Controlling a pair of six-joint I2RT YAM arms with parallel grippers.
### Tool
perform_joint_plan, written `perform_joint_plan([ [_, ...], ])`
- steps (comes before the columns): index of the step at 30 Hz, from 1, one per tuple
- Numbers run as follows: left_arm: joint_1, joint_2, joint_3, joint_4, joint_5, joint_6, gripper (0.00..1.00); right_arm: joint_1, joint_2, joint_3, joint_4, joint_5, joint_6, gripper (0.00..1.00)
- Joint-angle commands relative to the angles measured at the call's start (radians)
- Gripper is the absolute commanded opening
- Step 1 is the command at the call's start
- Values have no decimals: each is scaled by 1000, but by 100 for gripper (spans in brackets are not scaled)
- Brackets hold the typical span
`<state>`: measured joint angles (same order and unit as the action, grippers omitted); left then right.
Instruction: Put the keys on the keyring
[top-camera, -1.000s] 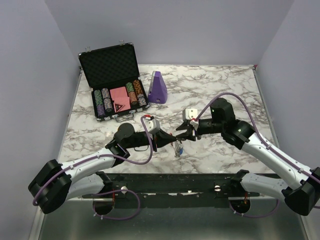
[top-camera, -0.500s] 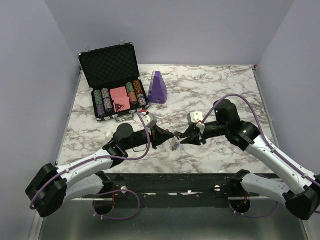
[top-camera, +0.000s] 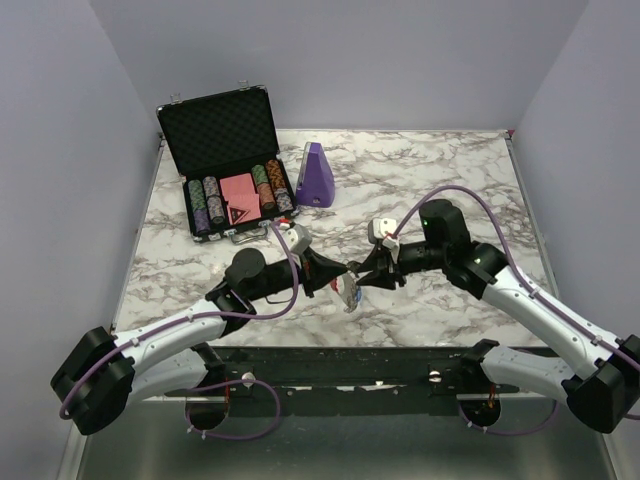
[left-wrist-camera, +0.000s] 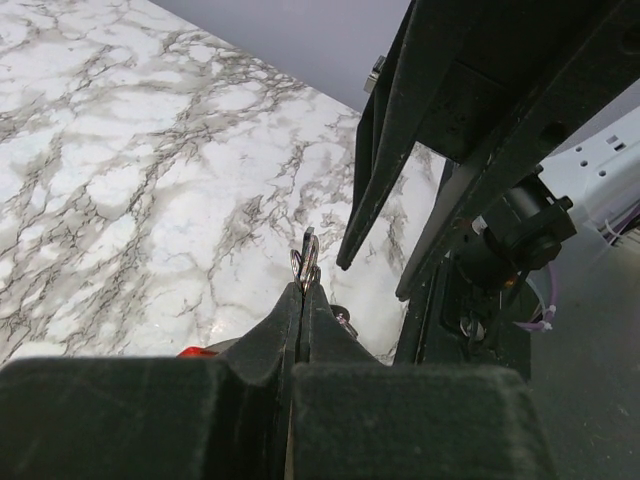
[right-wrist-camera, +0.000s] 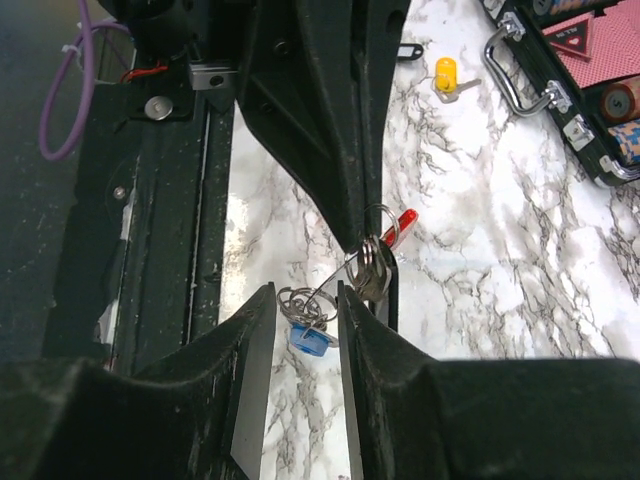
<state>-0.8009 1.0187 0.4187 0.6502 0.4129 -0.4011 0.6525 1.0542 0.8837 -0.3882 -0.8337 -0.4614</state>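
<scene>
My left gripper is shut on the silvery metal part of the keyring and holds it above the table. In the right wrist view the keyring hangs from those fingers with silvery keys on it, and its red arc pokes out behind. A blue-tagged key dangles on small rings between the fingers of my open right gripper. In the top view the right gripper faces the left one over the key bunch. A yellow-tagged key and a slim black key lie on the table.
An open black case with poker chips and cards stands at the back left. A purple pyramid-shaped object stands beside it. The marble table's front edge runs just below the grippers.
The right gripper has stayed close to the left gripper and now stands round the dangling keys. The left gripper has shifted slightly towards the back of the table with the keyring.
</scene>
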Motion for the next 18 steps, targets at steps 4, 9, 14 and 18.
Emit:
perform_joint_plan([
  [4, -11, -17, -24, 94, -26, -28, 0, -1, 20, -20, 81, 58, 73, 40],
  [9, -11, -12, -37, 134, -36, -47, 0, -1, 21, -45, 100, 71, 104, 40],
  [14, -15, -8, -41, 154, -49, -58, 0, -1, 23, -48, 124, 107, 133, 41],
  [18, -23, -5, -47, 177, -71, -70, 0, -1, 26, -54, 141, 108, 165, 41],
])
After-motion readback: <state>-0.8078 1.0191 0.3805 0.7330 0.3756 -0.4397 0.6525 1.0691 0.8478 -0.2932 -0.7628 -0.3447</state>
